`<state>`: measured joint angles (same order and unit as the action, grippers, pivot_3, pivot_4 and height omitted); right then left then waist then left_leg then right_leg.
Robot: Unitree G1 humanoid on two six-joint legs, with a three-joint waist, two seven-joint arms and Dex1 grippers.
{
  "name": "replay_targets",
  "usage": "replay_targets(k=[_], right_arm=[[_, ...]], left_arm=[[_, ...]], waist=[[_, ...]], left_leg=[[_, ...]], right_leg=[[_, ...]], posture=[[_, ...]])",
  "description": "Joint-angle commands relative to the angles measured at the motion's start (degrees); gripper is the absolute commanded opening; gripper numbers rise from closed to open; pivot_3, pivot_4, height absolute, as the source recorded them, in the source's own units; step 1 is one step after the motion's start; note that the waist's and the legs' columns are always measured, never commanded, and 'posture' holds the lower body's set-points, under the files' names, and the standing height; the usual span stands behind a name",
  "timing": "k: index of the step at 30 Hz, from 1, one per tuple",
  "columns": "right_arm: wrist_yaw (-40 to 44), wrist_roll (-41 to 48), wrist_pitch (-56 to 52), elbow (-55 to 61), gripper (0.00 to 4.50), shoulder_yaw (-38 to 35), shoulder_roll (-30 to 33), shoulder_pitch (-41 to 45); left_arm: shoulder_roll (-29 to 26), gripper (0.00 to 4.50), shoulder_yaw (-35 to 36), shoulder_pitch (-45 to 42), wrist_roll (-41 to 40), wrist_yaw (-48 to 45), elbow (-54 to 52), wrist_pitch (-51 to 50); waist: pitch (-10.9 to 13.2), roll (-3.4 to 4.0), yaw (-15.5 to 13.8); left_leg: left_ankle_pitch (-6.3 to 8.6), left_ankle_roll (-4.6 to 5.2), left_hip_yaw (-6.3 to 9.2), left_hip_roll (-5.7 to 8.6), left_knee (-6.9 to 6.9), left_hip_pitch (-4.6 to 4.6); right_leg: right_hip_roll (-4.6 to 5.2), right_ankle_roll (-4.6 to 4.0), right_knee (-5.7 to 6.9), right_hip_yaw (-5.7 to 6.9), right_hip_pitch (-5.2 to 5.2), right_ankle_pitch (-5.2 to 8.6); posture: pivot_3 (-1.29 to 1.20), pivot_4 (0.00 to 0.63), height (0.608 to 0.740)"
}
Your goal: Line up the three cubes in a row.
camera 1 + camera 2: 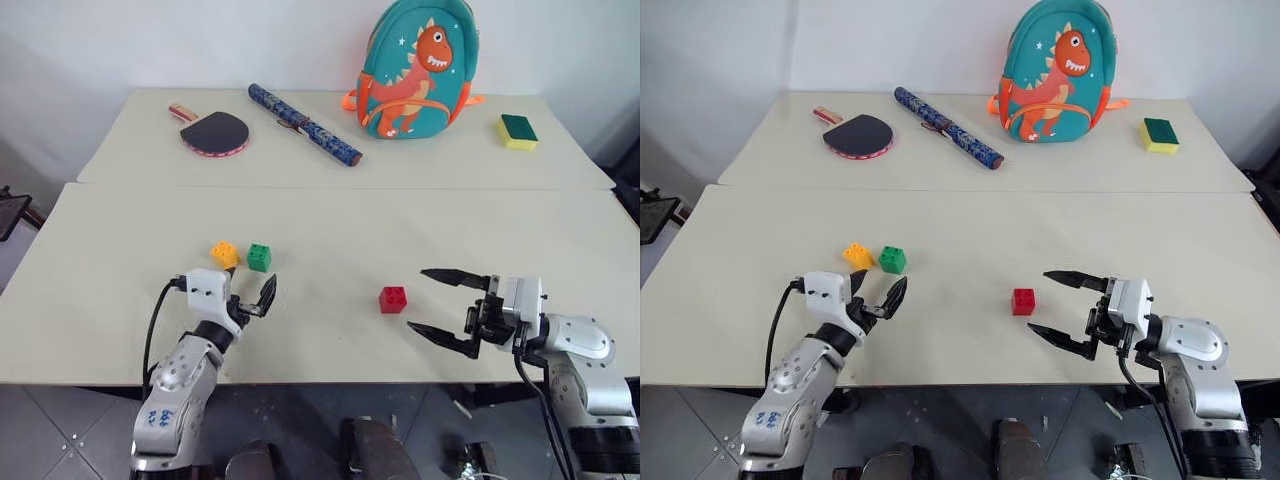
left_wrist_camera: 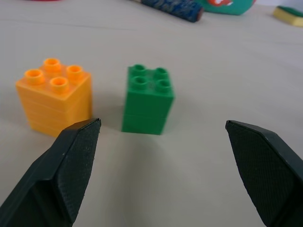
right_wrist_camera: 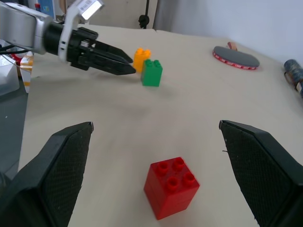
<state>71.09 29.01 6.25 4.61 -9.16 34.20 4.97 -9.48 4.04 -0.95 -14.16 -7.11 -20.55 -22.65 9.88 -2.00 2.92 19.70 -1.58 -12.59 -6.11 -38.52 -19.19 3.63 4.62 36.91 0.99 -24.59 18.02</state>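
Your right gripper point(image 1: 441, 309) stands wide open and empty, pointing across the front table point(image 1: 330, 215) toward the red cube point(image 1: 393, 299), which sits just beyond its fingertips and in line with the gap between them. That cube lies well apart from the other two, off to their right. Your left gripper point(image 1: 252, 293) is also spread wide and holds nothing; the green cube point(image 2: 147, 99) sits just ahead of it, roughly between the fingers, with the yellow-orange cube point(image 2: 54, 95) close beside the green one on its left, a narrow gap between them. So the right arm is nearer the red cube, the left nearer the pair. Nothing lies between the red cube and the pair. The paddle point(image 1: 213, 132), rolled tube point(image 1: 304, 124), backpack point(image 1: 414, 68) and sponge point(image 1: 518, 131) rest on the far table, out of the way.
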Motion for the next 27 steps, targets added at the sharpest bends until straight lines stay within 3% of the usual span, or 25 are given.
replay_targets(k=[1,8,11,18,20,24,27], right_arm=[[-1.1,0.9,-0.5,3.0,4.47,-1.0,1.0,-0.8],[-3.1,0.9,-1.2,5.3,4.47,-1.1,0.9,-2.8],[-3.7,0.8,-1.4,6.3,4.50,-0.9,0.9,-3.7],[-5.5,0.9,-1.6,6.4,4.50,-1.4,0.6,-4.2],[-6.4,1.4,-2.3,7.4,4.50,-2.2,0.9,-5.2],[-6.7,2.5,-2.9,8.9,4.50,-6.7,3.2,-9.5],[-6.0,2.6,-1.9,8.2,4.50,-9.5,4.8,-12.0]], left_arm=[[-0.4,4.50,-0.1,-2.9,1.9,-0.3,2.5,3.2],[-1.4,4.50,-1.6,-7.9,2.7,-4.4,10.5,6.6],[-1.7,3.95,-1.3,-10.0,2.5,-5.7,12.9,7.7],[-2.9,1.74,-0.8,-10.5,0.4,-11.2,14.1,10.6],[-4.6,1.47,-1.7,-10.7,-2.0,-18.0,13.8,12.9],[-12.4,1.47,-4.6,-13.7,-9.8,-41.5,14.3,15.4],[-17.1,1.47,-9.4,-17.6,-9.7,-54.1,17.7,16.3]], waist=[[0.0,0.00,-0.1],[0.0,0.00,-0.7],[0.0,0.00,-1.3],[0.0,0.00,-1.3],[0.0,0.00,-1.3],[0.0,0.02,-1.5],[0.0,0.03,-1.5]], left_leg=[[0.01,0.01,0.00,0.00,-0.01,0.00],[0.01,0.02,-0.01,0.00,-0.03,0.00],[0.01,0.02,0.01,0.00,-0.07,-0.01],[0.04,0.06,0.01,0.00,-0.09,-0.03],[0.04,0.06,0.01,0.00,-0.09,-0.03],[0.05,0.04,0.00,-0.01,-0.07,-0.05],[0.06,0.06,0.00,0.03,-0.11,-0.06]], right_leg=[[0.00,0.02,0.00,0.07,0.01,-0.01],[0.00,0.04,0.01,0.30,0.01,-0.02],[0.00,0.04,0.02,0.35,0.01,-0.02],[0.01,0.06,0.01,0.35,0.01,-0.03],[0.01,0.06,0.01,0.36,0.02,-0.03],[0.01,0.05,0.00,0.38,0.00,-0.03],[0.03,0.05,-0.03,0.43,0.03,-0.03]], posture=[[0.00,0.150,0.740],[0.00,0.150,0.740],[0.00,0.150,0.740],[0.00,0.150,0.740],[0.00,0.150,0.740],[0.00,0.150,0.740],[0.00,0.150,0.740]])
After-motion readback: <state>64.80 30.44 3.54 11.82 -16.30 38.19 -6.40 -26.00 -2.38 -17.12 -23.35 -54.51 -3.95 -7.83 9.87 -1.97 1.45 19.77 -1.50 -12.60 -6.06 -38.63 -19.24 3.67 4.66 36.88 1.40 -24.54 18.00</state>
